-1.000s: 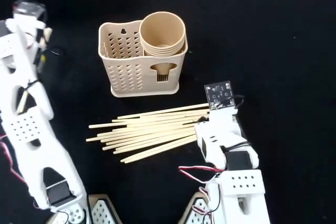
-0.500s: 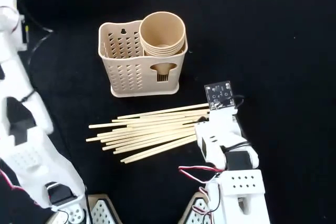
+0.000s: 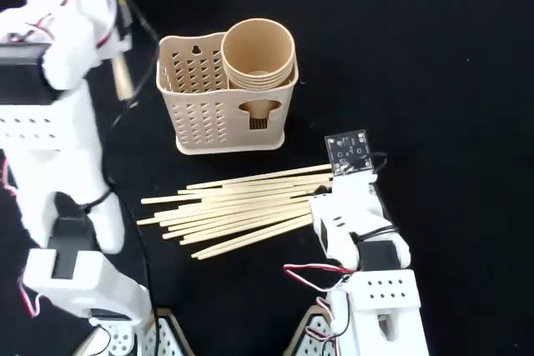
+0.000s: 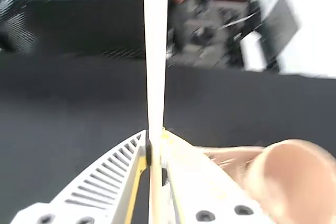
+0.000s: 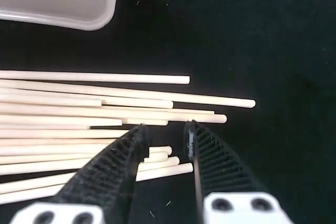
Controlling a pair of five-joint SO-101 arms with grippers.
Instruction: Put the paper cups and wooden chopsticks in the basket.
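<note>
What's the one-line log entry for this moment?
left gripper: shut on chopstick | right gripper: open over pile | cups: in basket

The left arm (image 3: 58, 114) has swung in from the left edge of the frame. Its chopstick (image 3: 119, 60) now stands at upper left, just beside the basket (image 3: 209, 118).

The table (image 3: 450, 81) is black. The basket (image 3: 209, 118) is beige with rows of little holes. The paper cups (image 3: 259, 52) are light brown. The chopsticks (image 3: 242, 206) are pale wood. The right gripper (image 5: 165, 127) is black with ridged lines. The left gripper (image 4: 155, 136) is white and yellow with slits, and the chopstick (image 4: 155, 51) in it is pale.
</note>
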